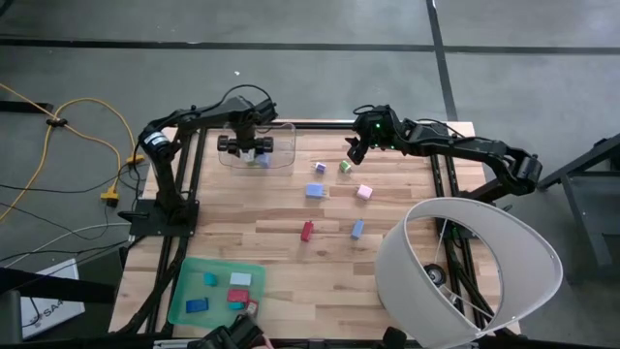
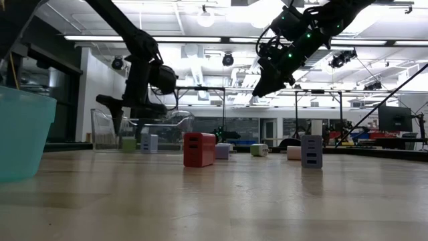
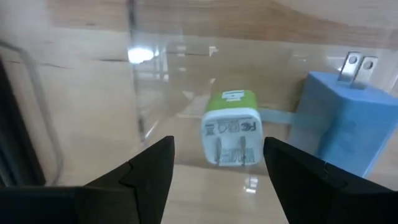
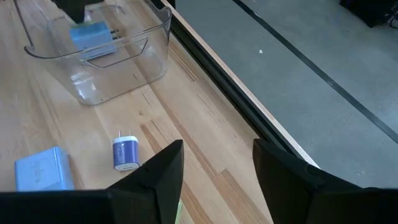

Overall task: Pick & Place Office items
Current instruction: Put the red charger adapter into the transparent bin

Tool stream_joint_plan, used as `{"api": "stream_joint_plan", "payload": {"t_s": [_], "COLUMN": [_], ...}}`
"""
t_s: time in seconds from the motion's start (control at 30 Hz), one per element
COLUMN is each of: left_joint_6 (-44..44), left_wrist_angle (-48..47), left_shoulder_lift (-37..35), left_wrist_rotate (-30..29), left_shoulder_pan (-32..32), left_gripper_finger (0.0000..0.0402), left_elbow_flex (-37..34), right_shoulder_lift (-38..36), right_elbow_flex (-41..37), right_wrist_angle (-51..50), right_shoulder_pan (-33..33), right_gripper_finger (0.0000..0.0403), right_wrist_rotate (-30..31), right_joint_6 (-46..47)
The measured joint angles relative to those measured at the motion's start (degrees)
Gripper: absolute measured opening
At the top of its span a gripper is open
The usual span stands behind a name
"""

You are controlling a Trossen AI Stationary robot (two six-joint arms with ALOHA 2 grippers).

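In the high view's lower left, a green tray [image 1: 189, 291] holds several small blocks. Upper left of centre, the left gripper [image 1: 244, 145] hangs over the clear bin [image 1: 281, 158], fingers spread and empty. Its wrist view shows a green-and-white plug [image 3: 231, 127] and a light blue charger [image 3: 339, 124] lying inside the bin. Across the frame's middle lie a blue block [image 1: 315, 191], red block [image 1: 307, 230], pink block [image 1: 364, 192] and a grey-blue one [image 1: 357, 229]. Upper right of centre, the right gripper [image 1: 356, 147] hovers above the table, released and holding nothing.

These chargers look light, rigid and smooth-sided, likely to skid or tip if nudged. Pinching across the flat plastic faces, clear of the prongs, seems safest.
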Motion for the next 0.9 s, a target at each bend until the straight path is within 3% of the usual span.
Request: {"api": "stream_joint_plan", "payload": {"t_s": [0.27, 0.47, 0.67, 0.9], "left_joint_6": [0.03, -1.02, -1.61, 1.44], "left_wrist_angle": [-0.12, -0.10, -0.07, 0.30], "left_shoulder_lift": [-6.39, -10.40, -12.07, -12.35], "left_wrist_rotate": [0.29, 4.58, 8.27, 8.43], "left_shoulder_pan": [0.22, -1.20, -4.20, -7.01], "left_gripper_finger": [0.0239, 0.0239, 0.0239, 0.0239], "left_elbow_flex": [0.00, 0.00, 0.00, 0.72], "right_shoulder_lift": [0.00, 0.00, 0.00, 0.00], "right_elbow_flex": [0.00, 0.00, 0.00, 0.00], "right_wrist_angle": [0.00, 0.00, 0.00, 0.00], "right_shoulder_pan": [0.00, -0.02, -0.02, -0.02], "right_gripper_finger": [0.0180, 0.0180, 0.0180, 0.0180], "right_wrist_rotate": [0.00, 0.00, 0.00, 0.00], "right_joint_6": [0.00, 0.00, 0.00, 0.00]}}
